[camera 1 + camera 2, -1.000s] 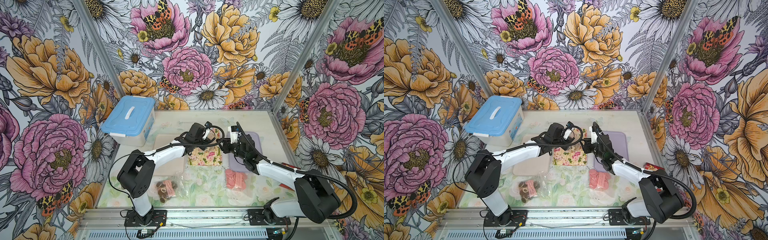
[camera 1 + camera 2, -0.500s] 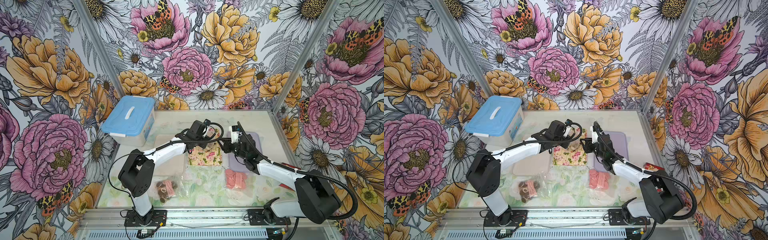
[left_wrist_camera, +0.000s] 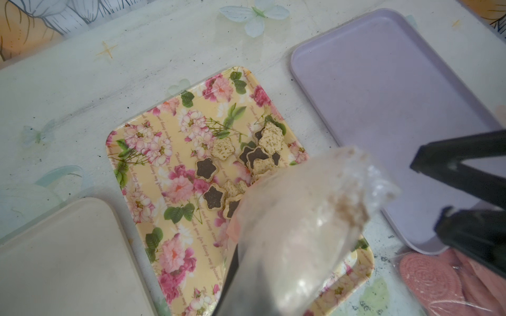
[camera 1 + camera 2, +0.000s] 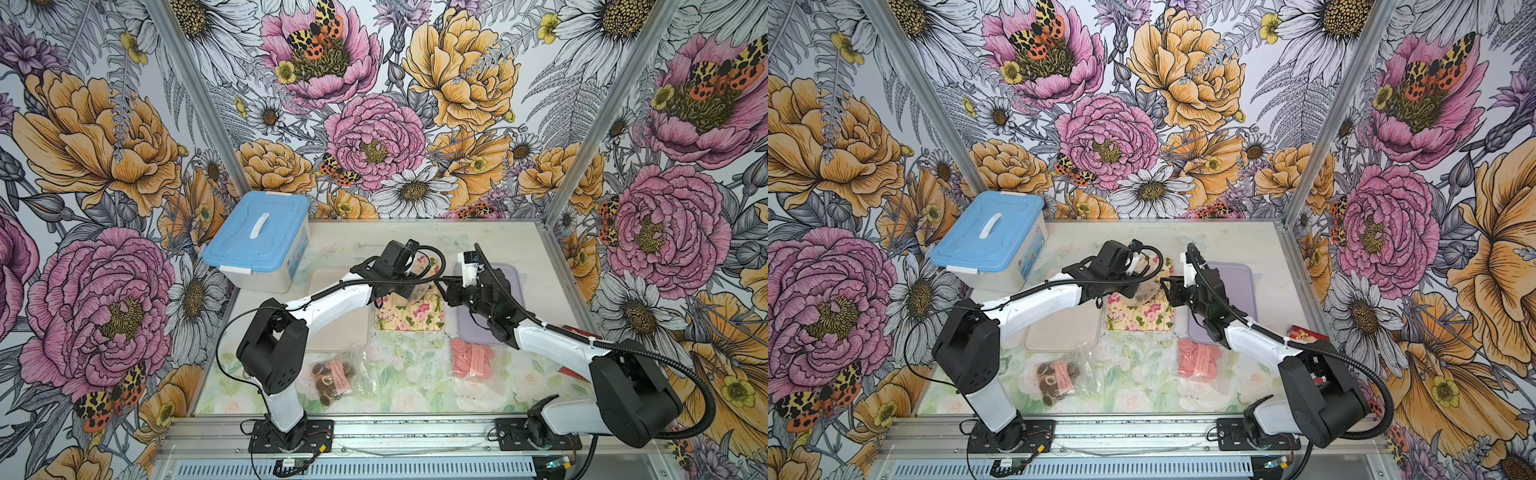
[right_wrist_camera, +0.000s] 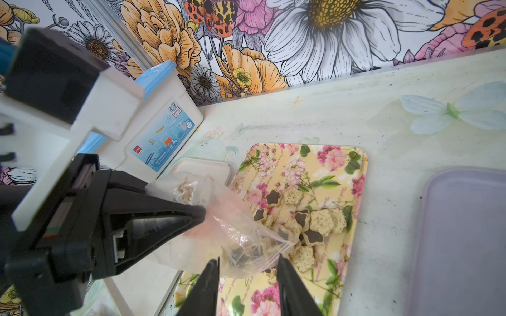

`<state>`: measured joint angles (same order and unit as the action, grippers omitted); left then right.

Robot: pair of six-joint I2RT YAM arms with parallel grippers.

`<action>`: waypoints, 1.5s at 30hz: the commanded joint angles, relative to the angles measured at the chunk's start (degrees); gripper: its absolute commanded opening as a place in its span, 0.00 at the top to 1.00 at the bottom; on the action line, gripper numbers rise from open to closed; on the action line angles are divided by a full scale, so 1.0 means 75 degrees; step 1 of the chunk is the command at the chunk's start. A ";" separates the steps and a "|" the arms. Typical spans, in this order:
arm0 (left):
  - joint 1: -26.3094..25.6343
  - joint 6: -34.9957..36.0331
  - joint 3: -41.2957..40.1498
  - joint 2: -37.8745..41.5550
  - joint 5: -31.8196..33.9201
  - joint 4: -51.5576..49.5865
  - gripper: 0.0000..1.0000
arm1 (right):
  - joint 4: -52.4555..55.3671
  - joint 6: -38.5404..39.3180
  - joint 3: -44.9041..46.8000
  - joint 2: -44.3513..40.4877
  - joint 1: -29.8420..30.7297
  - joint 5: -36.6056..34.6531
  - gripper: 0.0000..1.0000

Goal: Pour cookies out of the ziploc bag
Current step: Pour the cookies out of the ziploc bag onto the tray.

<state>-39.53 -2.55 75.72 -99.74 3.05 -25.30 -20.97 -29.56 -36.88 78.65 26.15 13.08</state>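
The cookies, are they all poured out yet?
Not yet. Star cookies already lie on the flowery tray. The left pincer holds the nearly empty bag over it. Two full bags, mixed and pink, remain.

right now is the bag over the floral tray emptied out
Not quite: most star cookies lie on the floral tray; a few dark pieces remain in the bag.

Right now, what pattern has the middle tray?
Pink flowers on yellow tray, clearest in left wrist view.

Lavender tray (image 3: pixel 383 90) bare; storage box (image 4: pixel 259 241) back-left.
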 commanded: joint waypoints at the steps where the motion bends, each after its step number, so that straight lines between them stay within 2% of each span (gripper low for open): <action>1: -0.0003 -0.0133 0.0131 0.0385 0.0067 -0.0047 1.00 | -0.0021 0.0045 -0.0003 -0.0177 -0.0065 -0.0063 0.62; 23: -0.0131 -0.0198 0.0202 0.0636 0.0330 -0.0186 1.00 | 0.0031 0.0063 0.0019 -0.0280 -0.0065 -0.0092 0.62; 26: -0.0136 -0.0081 0.0620 0.0374 0.0344 -0.0804 1.00 | 0.0032 0.0064 0.0014 -0.0271 -0.0065 -0.0079 0.62; 29: -0.0015 -0.0432 -0.0151 0.0877 -0.0332 0.0291 1.00 | 0.0035 0.0063 0.0018 -0.0271 -0.0065 -0.0080 0.62; 30: -0.0052 -0.0402 -0.0123 0.0792 -0.0202 0.0287 1.00 | 0.0042 0.0063 0.0016 -0.0268 -0.0065 -0.0091 0.62; 32: -0.0198 -0.0152 0.0571 0.0296 0.0298 -0.0737 1.00 | 0.0043 0.0065 0.0011 -0.0257 -0.0065 -0.0085 0.62; 33: -0.0285 -0.0189 0.0492 0.0401 0.0227 -0.0648 1.00 | 0.0042 0.0062 0.0005 -0.0256 -0.0065 -0.0063 0.62; 35: -0.0355 -0.0506 -0.0551 0.1149 -0.0199 0.0984 1.00 | 0.0048 0.0051 0.0006 -0.0254 -0.0061 -0.0054 0.62; 36: -0.0310 -0.0635 -0.0780 0.1220 -0.0017 0.1479 1.00 | 0.0042 0.0052 0.0002 -0.0256 -0.0065 -0.0057 0.62; 39: -0.0142 -0.0354 0.0672 0.0108 0.0723 -0.0677 1.00 | 0.0056 0.0051 0.0016 -0.0280 -0.0060 -0.0055 0.62; 40: -0.0159 -0.0424 0.0414 0.0305 0.0624 -0.0386 1.00 | 0.0054 0.0051 0.0009 -0.0277 -0.0065 -0.0056 0.62; 42: -0.0186 -0.0836 -0.1211 0.1346 -0.0290 0.1923 1.00 | 0.0054 0.0051 0.0000 -0.0269 -0.0065 -0.0045 0.62; 43: -0.0099 -0.0924 -0.1375 0.1443 -0.0212 0.2236 1.00 | 0.0060 0.0064 -0.0007 -0.0248 -0.0065 -0.0043 0.62; 45: 0.0092 -0.0516 -0.0116 0.0729 0.0263 0.0265 1.00 | 0.0069 0.0051 -0.0005 -0.0234 -0.0065 -0.0035 0.62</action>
<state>-40.25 -6.81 69.14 -92.40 3.49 -20.34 -20.34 -29.54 -36.88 77.67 25.89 13.08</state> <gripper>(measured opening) 0.047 0.381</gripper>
